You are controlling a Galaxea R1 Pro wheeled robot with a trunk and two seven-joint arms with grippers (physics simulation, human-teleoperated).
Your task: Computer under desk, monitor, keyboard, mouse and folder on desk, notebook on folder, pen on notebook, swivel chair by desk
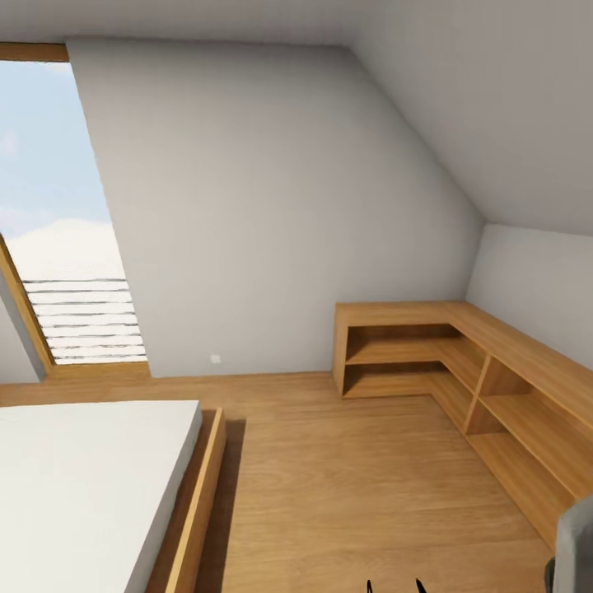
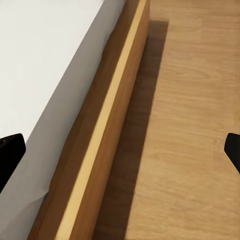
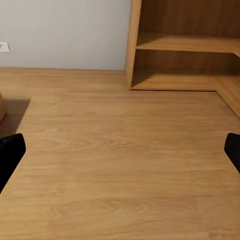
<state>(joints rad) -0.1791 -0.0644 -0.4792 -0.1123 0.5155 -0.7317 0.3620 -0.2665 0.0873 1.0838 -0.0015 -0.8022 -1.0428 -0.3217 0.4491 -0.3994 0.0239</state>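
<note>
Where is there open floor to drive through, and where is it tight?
Open: the wood floor between the bed and the corner shelf unit, running up to the grey wall. Tight: along the bed frame, and at the right edge, where a grey object stands beside the shelf unit.

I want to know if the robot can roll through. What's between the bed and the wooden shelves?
Just bare wood floor between the bed and the corner shelves, in the head view.
</note>
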